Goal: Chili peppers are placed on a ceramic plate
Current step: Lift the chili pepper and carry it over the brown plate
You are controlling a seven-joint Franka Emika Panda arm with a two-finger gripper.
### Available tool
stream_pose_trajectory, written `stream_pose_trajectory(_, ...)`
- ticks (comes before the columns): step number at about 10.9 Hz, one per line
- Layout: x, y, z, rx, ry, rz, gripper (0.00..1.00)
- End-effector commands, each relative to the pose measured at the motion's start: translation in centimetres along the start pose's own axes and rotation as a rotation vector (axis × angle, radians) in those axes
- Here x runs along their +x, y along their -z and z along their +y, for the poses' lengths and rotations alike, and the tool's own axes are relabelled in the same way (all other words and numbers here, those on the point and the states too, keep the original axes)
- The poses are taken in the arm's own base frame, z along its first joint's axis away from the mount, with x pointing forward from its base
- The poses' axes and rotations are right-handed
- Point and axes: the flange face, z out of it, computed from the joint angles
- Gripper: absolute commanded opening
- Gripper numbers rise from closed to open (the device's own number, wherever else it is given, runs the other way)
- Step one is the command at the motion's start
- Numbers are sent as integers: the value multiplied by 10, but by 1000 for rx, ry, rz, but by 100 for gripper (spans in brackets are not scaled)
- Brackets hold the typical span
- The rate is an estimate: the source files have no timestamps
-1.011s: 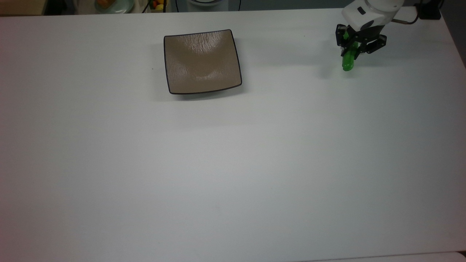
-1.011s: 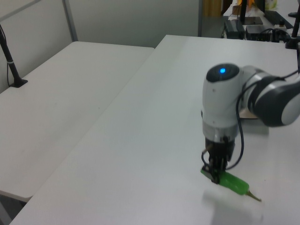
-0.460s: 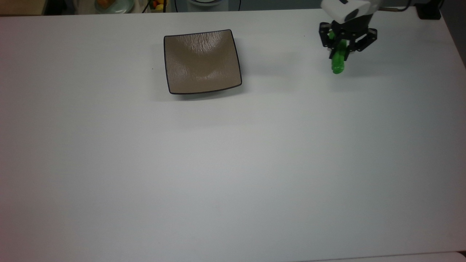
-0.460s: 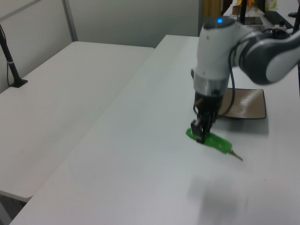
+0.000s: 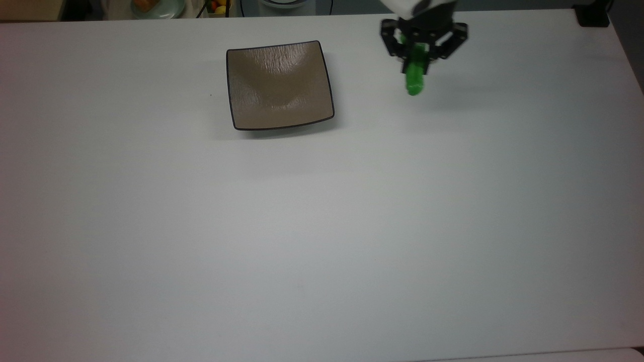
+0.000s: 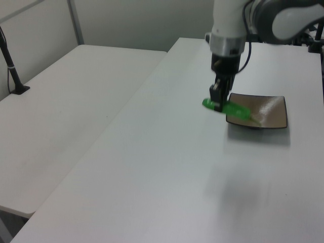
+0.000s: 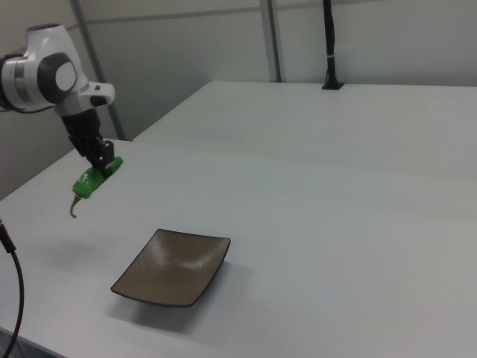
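Note:
My gripper (image 5: 418, 54) (image 6: 218, 104) (image 7: 105, 165) is shut on the bright green chili pepper (image 5: 415, 80) (image 6: 235, 110) (image 7: 89, 184) and holds it in the air above the white table. The pepper hangs tilted, its brownish stem (image 7: 73, 208) pointing down. The square taupe-brown ceramic plate (image 5: 279, 85) (image 6: 263, 112) (image 7: 173, 266) with a dark rim lies bare on the table. In the top view the gripper is to the plate's right, well apart from it.
The white table (image 5: 322, 226) stretches wide in front of the plate. A second white table (image 6: 66, 106) stands beside it. A black cable (image 7: 11, 283) hangs at the right view's left edge. Some items (image 5: 156, 6) sit past the far edge in the top view.
The gripper has carried the chili pepper to the left in the top view, toward the plate, and risen higher off the table. The plate has not moved.

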Motion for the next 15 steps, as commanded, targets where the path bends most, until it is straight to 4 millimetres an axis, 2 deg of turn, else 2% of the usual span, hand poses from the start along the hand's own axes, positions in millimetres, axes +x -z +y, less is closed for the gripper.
stream_pose_trajectory(1, 0, 22, 50, -32, 99, -59, 3)
stream_pose_trajectory(3, 10, 28, 81, -39, 126, -63, 3)
stream_pose_trajectory(7, 29, 14, 149, -54, 95, -103, 5)
stream_pose_trajectory(9, 28, 2, 166, -60, 101, -132, 4)
stream_pose_trajectory(15, 2, -74, 194, -89, 102, -270, 4)
